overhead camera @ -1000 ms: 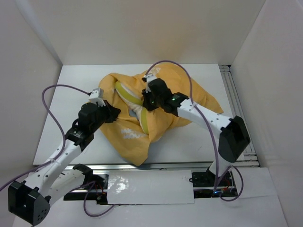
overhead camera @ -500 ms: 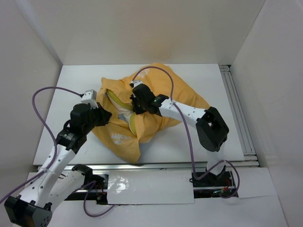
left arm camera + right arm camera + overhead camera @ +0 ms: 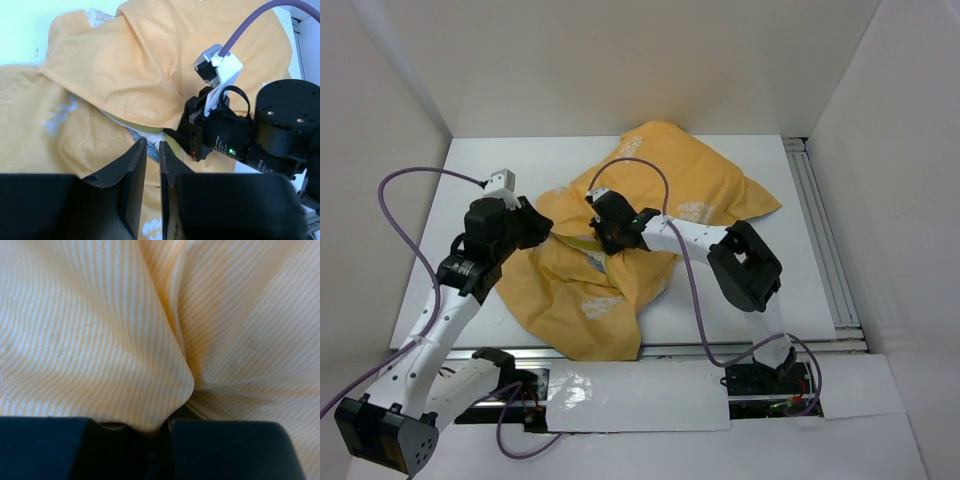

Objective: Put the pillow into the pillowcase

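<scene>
Overhead view of 2 robot arms working on a white table (image 3: 470, 175) inside a white-walled enclosure. The pillowcase (image 3: 705, 185), mustard-orange with white logos, lies crumpled across the middle of the table, with one corner reaching far right and a loose flap spread toward the near edge. The pillow (image 3: 131, 128) is almost wholly covered by it; only a thin white and yellow strip shows in the opening between the 2 arms. The left fingers (image 3: 127, 180) hover well above the cloth, drawn nearly together with a narrow slit between them. No layer of cloth is pinched there. The right fingers (image 3: 225, 450) are at the other side of the opening, clenched on a fold of finely striped orange cloth that looks like the pillowcase. The step in hand appears to be drawing the case over the exposed part of the pillow. To do it well, each arm should grip only the upper layer of cloth, not the pillow beneath. The 2 arms should spread the mouth apart and pull together, so the cloth slides rather than bunches. Lifting slightly would likely ease drag against the table.
</scene>
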{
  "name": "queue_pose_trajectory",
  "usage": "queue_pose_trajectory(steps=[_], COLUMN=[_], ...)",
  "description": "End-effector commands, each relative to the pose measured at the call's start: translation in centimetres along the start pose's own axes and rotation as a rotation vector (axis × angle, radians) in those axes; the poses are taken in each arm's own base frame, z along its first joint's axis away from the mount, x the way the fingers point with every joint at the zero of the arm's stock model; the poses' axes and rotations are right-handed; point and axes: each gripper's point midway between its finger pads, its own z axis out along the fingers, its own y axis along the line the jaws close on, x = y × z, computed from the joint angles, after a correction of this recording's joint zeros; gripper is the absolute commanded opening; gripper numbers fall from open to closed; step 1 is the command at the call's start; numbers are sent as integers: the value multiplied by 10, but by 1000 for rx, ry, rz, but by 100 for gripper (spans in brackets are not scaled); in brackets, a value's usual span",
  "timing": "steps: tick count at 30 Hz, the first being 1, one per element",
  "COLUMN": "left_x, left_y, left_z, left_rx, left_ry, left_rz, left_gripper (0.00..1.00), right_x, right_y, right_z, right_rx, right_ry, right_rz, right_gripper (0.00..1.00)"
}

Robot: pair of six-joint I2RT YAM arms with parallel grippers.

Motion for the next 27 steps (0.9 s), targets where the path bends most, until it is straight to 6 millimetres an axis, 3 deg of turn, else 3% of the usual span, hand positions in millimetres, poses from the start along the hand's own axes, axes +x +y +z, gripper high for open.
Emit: queue_pose_trajectory(steps=[1,2,6,10,17,23,26,27], left_x=[-4,5,46,89,156,167,174,174], left_y=[-4,-1,5,-13,-35,-34,-23,-27], left_z=[12,16,21,23,35,47,55,57], left_rx=[20,16,22,92,96,75,4,13], left_ry=[-19,8,106,195,375,352,360,360], left_rz=[-31,-23,-8,33,176,238,213,217], left_gripper=[32,34,40,53,57,74,74,74], right_x=[47,48,51,47,46,52,57,53], right_y=[22,28,20,23,26,23,22,23], right_z=[9,11,19,16,15,14,14,11], right_rx=[-208,-245,-268,-351,-358,-367,-365,-367], right_ry=[162,162,185,172,176,198,208,198], right_rz=[-42,-41,34,104,132,144,145,144], right_gripper=[0,0,0,0,0,0,0,0])
